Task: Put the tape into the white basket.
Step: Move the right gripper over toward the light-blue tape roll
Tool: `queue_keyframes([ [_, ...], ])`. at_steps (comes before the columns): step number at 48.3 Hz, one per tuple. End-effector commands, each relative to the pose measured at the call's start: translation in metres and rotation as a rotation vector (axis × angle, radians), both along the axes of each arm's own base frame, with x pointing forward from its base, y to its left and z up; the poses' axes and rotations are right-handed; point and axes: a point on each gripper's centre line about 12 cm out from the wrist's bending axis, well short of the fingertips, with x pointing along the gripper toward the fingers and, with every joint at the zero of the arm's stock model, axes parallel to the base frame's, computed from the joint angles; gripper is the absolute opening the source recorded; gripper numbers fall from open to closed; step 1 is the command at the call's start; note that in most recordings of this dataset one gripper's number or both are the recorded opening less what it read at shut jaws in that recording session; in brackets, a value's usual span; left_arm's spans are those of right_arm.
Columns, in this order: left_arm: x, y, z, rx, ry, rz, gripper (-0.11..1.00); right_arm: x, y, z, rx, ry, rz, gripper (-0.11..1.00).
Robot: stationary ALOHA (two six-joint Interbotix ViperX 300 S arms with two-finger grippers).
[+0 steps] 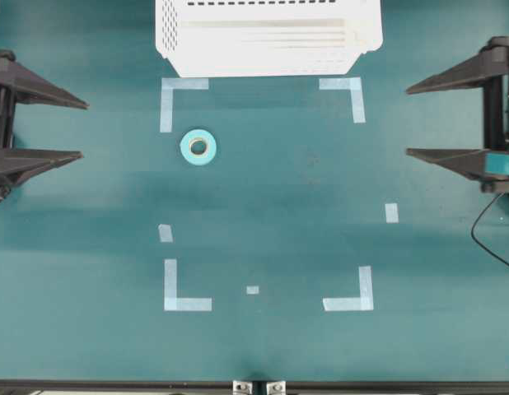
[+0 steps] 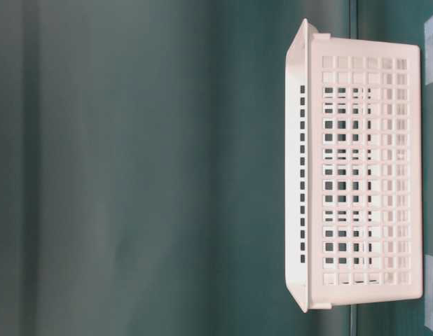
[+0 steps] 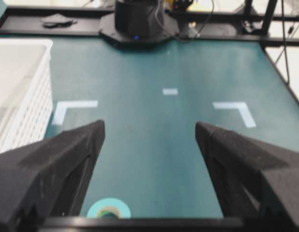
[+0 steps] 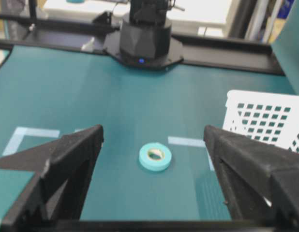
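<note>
The tape (image 1: 198, 147) is a small turquoise roll lying flat on the green table, left of centre, a little in front of the white basket (image 1: 168, 41) at the back edge. My left gripper (image 1: 83, 129) hangs open at the far left with nothing between its fingers; its wrist view shows the tape (image 3: 109, 209) low in the frame, between the spread fingers (image 3: 149, 125), and the basket (image 3: 28, 106) on the left. At the far right my right gripper (image 1: 408, 121) is open and empty too. From its wrist view (image 4: 153, 129) the tape (image 4: 155, 156) lies ahead, the basket (image 4: 265, 121) to the right.
Pale-blue corner marks (image 1: 185, 303) and short strips (image 1: 391, 212) frame a rectangle on the table. A black cable (image 1: 489, 230) loops at the right edge. The table-level view holds only the basket's perforated wall (image 2: 363, 182). Each wrist view faces the opposite arm's black base (image 4: 142, 46).
</note>
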Motion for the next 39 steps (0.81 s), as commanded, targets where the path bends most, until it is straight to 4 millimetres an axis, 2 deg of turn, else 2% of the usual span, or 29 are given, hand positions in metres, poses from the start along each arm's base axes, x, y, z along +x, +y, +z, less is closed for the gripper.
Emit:
queue_keyframes([
  [1, -0.007, 0.0, 0.0, 0.001, -0.026, -0.002, 0.4, 0.013, -0.003, 0.01, 0.001, 0.003, -0.013, 0.95],
  [15, -0.03, 0.006, -0.035, -0.005, 0.011, 0.037, 0.4, 0.047, -0.013, 0.001, 0.02, 0.179, -0.051, 0.95],
  [33, -0.034, 0.006, -0.053, 0.004, 0.127, 0.039, 0.38, 0.086, -0.017, -0.005, 0.022, 0.29, -0.059, 0.95],
  [36, -0.034, 0.006, -0.056, 0.004, 0.135, 0.039, 0.35, 0.093, -0.018, -0.006, 0.023, 0.306, -0.06, 0.95],
  [39, -0.035, 0.006, -0.059, 0.002, 0.141, 0.038, 0.26, 0.099, -0.019, -0.007, 0.024, 0.328, -0.062, 0.95],
])
